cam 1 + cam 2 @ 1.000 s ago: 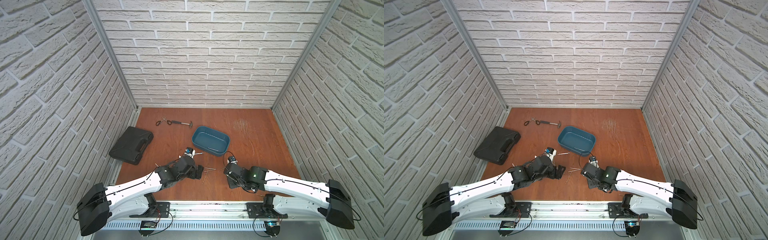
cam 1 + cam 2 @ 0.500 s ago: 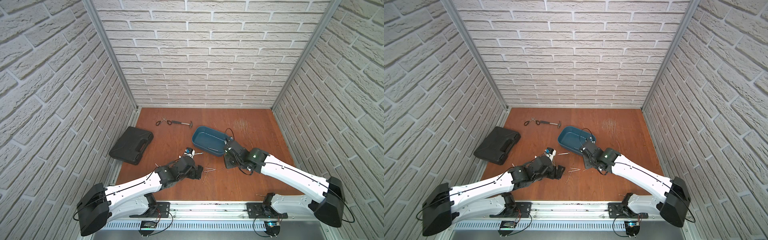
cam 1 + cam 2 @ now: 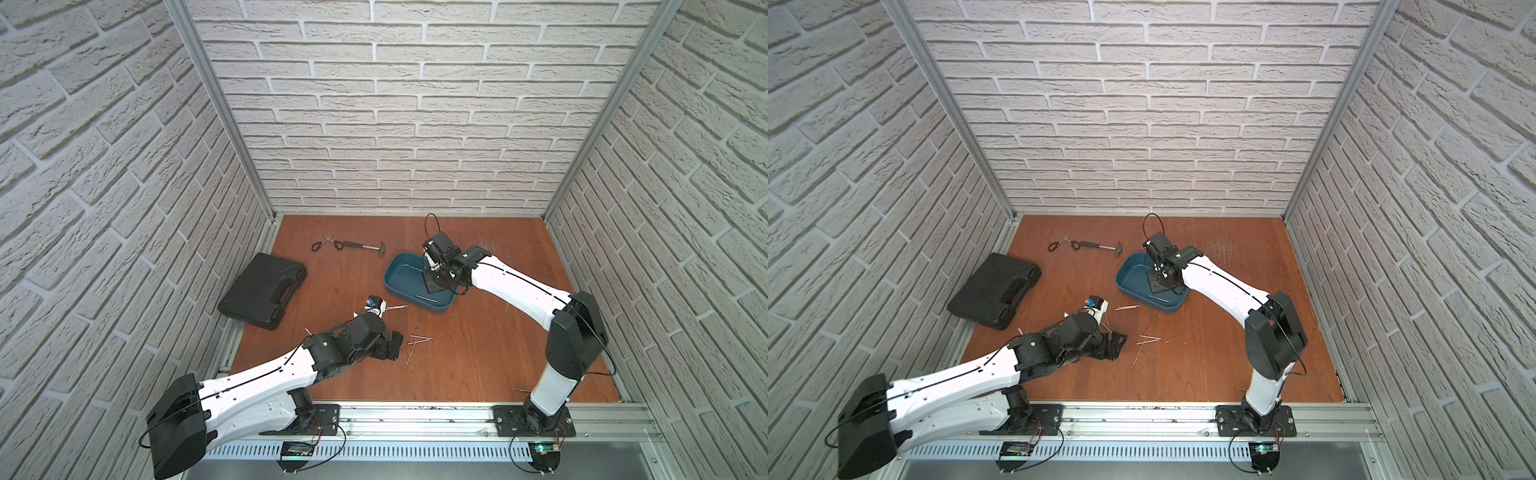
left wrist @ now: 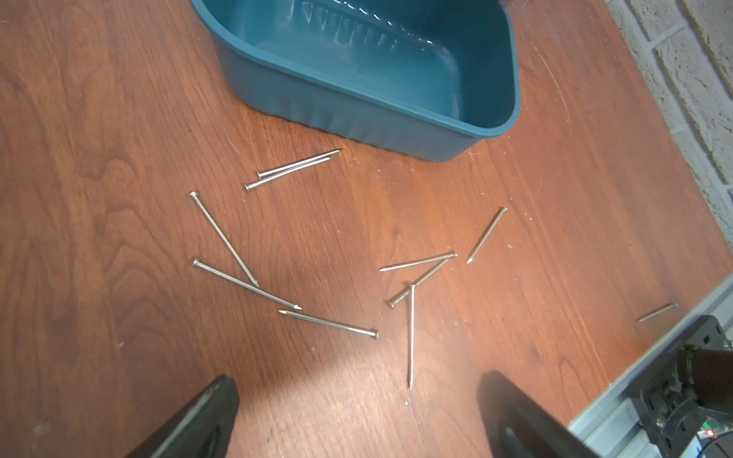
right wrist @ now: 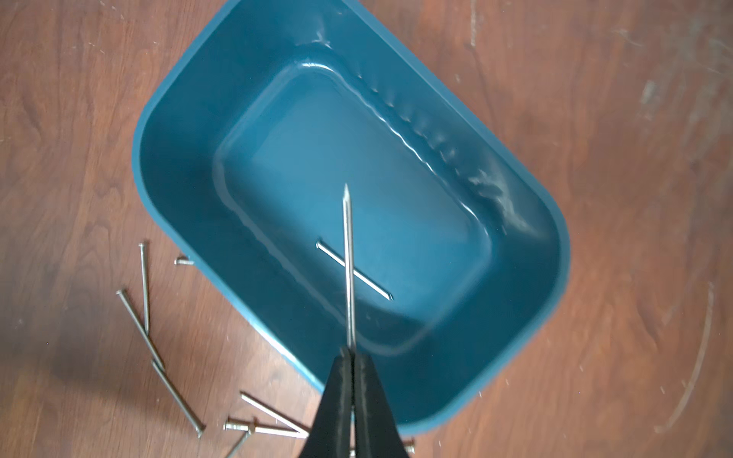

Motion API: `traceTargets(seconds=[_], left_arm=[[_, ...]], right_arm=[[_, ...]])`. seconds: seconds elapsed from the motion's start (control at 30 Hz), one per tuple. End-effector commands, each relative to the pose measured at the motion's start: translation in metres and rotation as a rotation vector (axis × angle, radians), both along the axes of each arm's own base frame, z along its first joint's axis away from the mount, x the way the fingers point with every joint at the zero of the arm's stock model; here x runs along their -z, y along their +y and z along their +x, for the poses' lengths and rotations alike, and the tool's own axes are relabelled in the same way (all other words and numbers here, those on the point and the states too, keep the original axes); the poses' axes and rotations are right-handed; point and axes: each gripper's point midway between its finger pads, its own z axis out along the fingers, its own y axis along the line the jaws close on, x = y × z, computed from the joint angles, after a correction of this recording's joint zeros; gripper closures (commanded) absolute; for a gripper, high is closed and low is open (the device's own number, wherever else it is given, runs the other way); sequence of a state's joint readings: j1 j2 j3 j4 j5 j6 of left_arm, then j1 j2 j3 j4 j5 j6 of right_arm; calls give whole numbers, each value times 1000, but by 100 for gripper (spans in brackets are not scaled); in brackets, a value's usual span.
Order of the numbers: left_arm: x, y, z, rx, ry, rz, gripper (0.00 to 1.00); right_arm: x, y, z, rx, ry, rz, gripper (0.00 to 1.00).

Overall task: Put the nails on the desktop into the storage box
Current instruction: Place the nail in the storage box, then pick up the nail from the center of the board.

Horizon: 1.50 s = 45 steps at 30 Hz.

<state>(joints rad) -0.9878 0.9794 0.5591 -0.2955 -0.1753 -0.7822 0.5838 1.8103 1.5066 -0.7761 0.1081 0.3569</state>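
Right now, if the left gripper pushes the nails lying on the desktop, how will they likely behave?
The nails are thin round pins lying flat on the smooth desktop, so they would probably roll or skid sideways rather than stay put. They look stiff and light. Several cross or touch each other, so one push likely drags neighbours along.

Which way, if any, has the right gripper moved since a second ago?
Yes: right gripper went from near the scattered nails to over the storage box.

In a top view, bare desktop (image 3: 490, 353) lay open at lower right. Scattered nails (image 3: 419, 341) cluttered the centre — the storage box (image 3: 403, 276) stood just above.
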Motion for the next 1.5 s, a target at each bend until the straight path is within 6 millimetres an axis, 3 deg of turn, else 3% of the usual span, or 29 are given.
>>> traceTargets(seconds=[0.0, 0.1, 0.23, 0.33, 0.5, 0.8, 1.03, 1.27, 1.47], left_arm=[[-1, 8, 1, -23, -6, 5, 2], [-1, 11, 0, -27, -7, 5, 2], [-2, 13, -1, -27, -5, 4, 2], [-4, 13, -2, -23, -6, 6, 2], [-7, 13, -2, -9, -11, 22, 2], [-10, -8, 4, 85, -24, 65, 2], [-5, -59, 9, 246, -29, 99, 6], [-1, -138, 0, 508, -88, 182, 14], [4, -201, -17, 720, -109, 213, 24]], right_arm=[[0, 10, 7, -42, 24, 10, 98], [1, 13, 16, -41, 25, 15, 94], [-14, 13, 23, -36, 4, 18, 60], [-41, 10, 22, -37, -55, 38, 48], [-80, -8, 3, -25, -140, 55, 44], [-110, -63, -66, 51, -255, 112, 41], [-169, -87, -117, 90, -412, 307, 35], [-241, -78, -143, 43, -478, 520, 33], [-285, -66, -162, -1, -504, 708, 32]])
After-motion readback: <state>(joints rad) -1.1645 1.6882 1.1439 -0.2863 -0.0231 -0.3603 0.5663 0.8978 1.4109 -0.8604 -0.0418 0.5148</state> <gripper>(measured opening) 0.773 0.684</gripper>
